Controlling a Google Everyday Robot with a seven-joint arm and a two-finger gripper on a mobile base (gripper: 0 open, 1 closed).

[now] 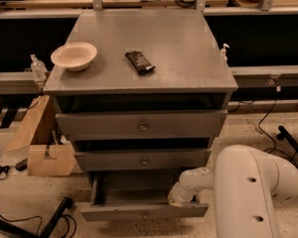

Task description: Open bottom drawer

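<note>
Fills the lower right with a bulky white arm (253, 192), nearest the camera. Extends a slimmer forearm (197, 177) leftward from it, bent downward at the end. Carries the gripper (177, 198) low, just right of centre, pointing down and left.
</note>
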